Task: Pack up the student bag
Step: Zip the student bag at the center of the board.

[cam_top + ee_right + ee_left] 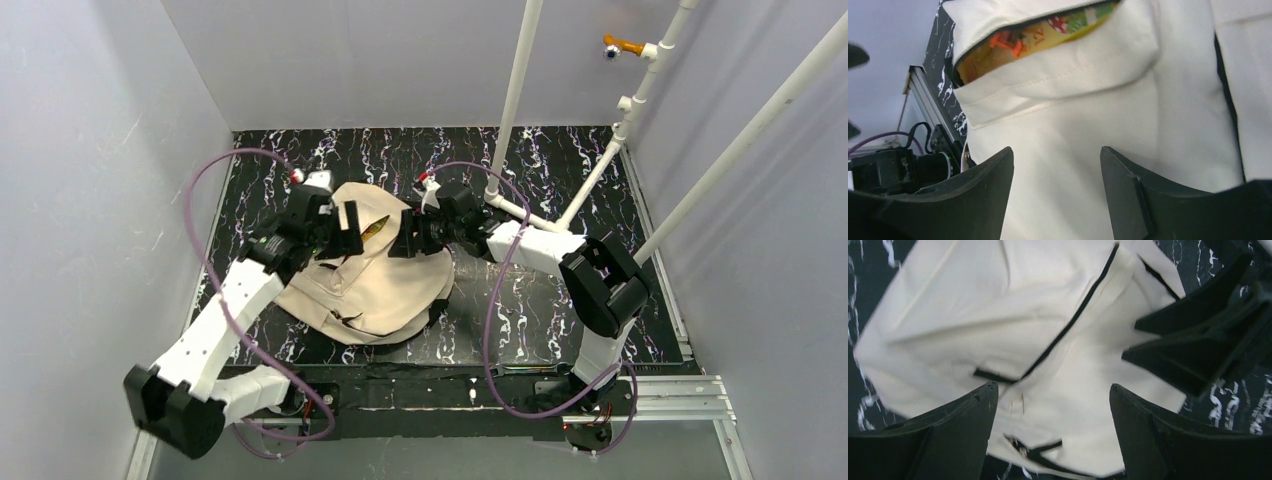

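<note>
The student bag point(380, 290) lies flat in the middle of the black marbled table, beige with a thin black strap point(1073, 315). Its mouth is slightly open at the far end, and a colourful yellow book point(376, 228) shows inside; the right wrist view shows it too point(1038, 37). My left gripper point(345, 237) is open and empty, hovering over the bag's far left part point(973, 305). My right gripper point(405, 242) is open and empty just over the bag's fabric point(1088, 110), near the mouth. The two grippers face each other across the opening.
White pipes point(515, 90) stand at the back right of the table. Grey walls close the left, back and right sides. An aluminium rail point(660, 395) runs along the near edge. Purple cables point(210, 200) loop from both arms.
</note>
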`<control>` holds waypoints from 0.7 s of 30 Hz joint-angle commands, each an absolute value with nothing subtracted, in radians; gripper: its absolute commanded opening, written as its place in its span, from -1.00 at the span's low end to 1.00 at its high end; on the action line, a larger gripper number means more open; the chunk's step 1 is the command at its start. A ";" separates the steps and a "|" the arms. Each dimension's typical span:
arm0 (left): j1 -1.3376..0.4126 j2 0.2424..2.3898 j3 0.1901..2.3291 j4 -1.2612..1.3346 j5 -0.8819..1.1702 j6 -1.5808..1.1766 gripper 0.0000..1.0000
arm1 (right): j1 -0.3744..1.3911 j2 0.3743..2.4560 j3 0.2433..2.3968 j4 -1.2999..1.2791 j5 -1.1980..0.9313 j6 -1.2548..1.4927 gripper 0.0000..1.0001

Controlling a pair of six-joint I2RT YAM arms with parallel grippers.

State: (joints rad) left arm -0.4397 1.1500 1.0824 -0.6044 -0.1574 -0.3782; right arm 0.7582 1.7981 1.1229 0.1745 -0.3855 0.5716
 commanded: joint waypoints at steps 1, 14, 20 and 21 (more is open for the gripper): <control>-0.420 0.942 1.000 -0.880 -0.201 -0.668 0.61 | 0.839 1.753 1.296 0.069 -0.280 0.369 0.42; -0.404 0.509 1.112 -1.113 -0.360 -0.826 0.70 | 1.127 1.994 1.691 -0.087 -0.015 -0.199 0.95; -0.404 0.532 1.192 -1.214 -0.349 -0.820 0.72 | 1.207 2.165 1.905 -0.221 0.213 -0.315 0.67; -0.404 0.527 1.198 -1.220 -0.345 -0.823 0.72 | 1.214 2.181 1.914 -0.225 0.245 -0.317 0.62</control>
